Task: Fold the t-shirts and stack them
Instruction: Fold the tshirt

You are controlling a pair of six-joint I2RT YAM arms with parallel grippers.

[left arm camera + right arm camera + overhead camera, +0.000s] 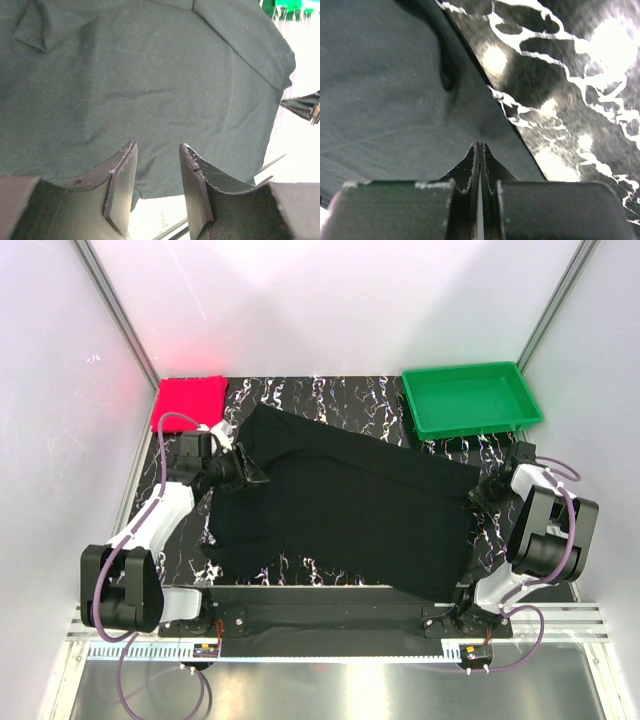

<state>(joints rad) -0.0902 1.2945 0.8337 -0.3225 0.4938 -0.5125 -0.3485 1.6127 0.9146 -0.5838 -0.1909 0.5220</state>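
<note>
The black t-shirt lies spread out across the middle of the marbled table. The pinkish-red t-shirt lies folded at the back left corner. My left gripper is open at the black shirt's left edge, near the sleeve. In the left wrist view its jaws stand apart with nothing between them, well above the cloth. My right gripper is shut at the shirt's right corner. In the right wrist view its fingertips are closed together on the cloth close to its edge.
A green plastic tray stands at the back right. White walls enclose the table on three sides. Bare marbled table shows to the right of the shirt, and a strip of it shows along the front edge.
</note>
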